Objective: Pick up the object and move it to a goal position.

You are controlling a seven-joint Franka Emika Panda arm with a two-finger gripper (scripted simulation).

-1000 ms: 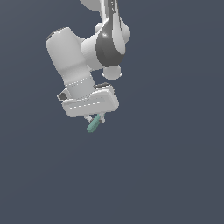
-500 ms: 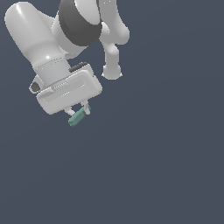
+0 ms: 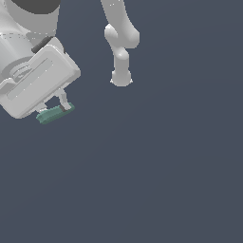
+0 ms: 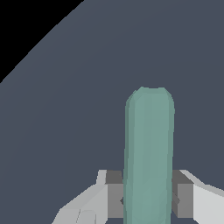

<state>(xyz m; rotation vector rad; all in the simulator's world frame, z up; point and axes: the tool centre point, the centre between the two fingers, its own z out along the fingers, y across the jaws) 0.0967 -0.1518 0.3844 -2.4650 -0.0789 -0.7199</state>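
Since the earlier frames the arm has swung toward the exterior view's left and nearer the camera, so the white 2-fingered gripper [image 3: 53,108] now fills the upper left corner of that view; the slim, matte teal-green rectangular bar [image 3: 55,114] has travelled with it and now lies closer to level than it did 1 second ago, when it hung more steeply.

Both fingers are closed on the bar: in the wrist view the grey pads [image 4: 114,192] press its 2 long sides, and the bar [image 4: 148,153] runs straight out past them with its rounded end free; in the exterior view it sits at the fingertips, clear of the dark grey ground [image 3: 156,180], with 1 end poking out toward the exterior view's left. No goal marker can be seen in either view, so how much of the carry is left cannot be judged.

The step in hand looks like the transport, with the lift done. To do it well, I would keep the squeeze steady and not relax it until the bar is at the goal; the grip seems to sit toward 1 end, so a sharp wrist turn could make the bar pivot between the pads; smooth, unhurried travel with the wrist angle held constant should suit it, and height should be kept until the goal is reached.
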